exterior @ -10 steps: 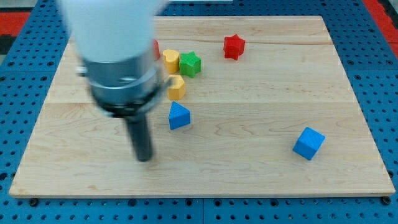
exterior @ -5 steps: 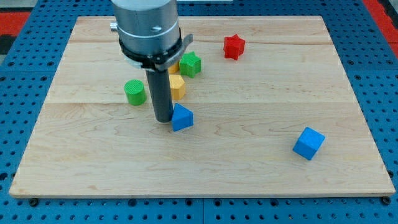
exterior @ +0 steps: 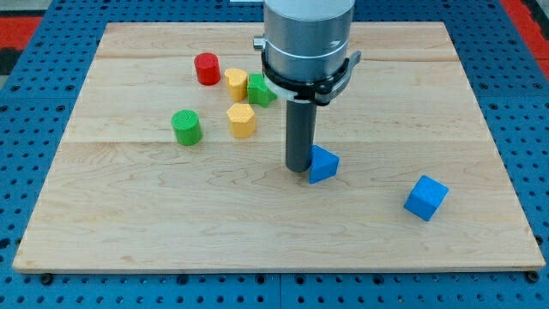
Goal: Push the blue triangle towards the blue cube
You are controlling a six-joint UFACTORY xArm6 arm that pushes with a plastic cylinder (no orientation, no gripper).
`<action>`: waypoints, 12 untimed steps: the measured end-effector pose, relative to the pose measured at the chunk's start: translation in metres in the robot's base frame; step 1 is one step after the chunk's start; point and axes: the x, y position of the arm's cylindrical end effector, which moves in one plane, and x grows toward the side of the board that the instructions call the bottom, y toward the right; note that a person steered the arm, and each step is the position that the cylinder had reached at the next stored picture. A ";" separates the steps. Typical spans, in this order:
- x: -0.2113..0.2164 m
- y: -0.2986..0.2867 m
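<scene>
The blue triangle (exterior: 322, 164) lies on the wooden board (exterior: 129, 206), a little right of the middle. My tip (exterior: 298, 167) touches its left side. The blue cube (exterior: 425, 197) sits further to the view's right and slightly lower, well apart from the triangle. The rod comes down from the grey arm body at the view's top centre.
A red cylinder (exterior: 206, 69), two yellow blocks (exterior: 236, 82) (exterior: 242, 120), a green star (exterior: 260, 89) and a green cylinder (exterior: 186, 127) cluster at the upper left. The arm body hides the area where the red star stood.
My tip has swung in from the left and pushed the blue triangle to the right, closer to the blue cube. The arm now covers the red star.
</scene>
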 end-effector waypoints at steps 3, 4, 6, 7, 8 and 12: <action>0.006 0.050; -0.006 0.052; -0.010 0.072; 0.007 0.074; 0.025 0.076; 0.041 0.063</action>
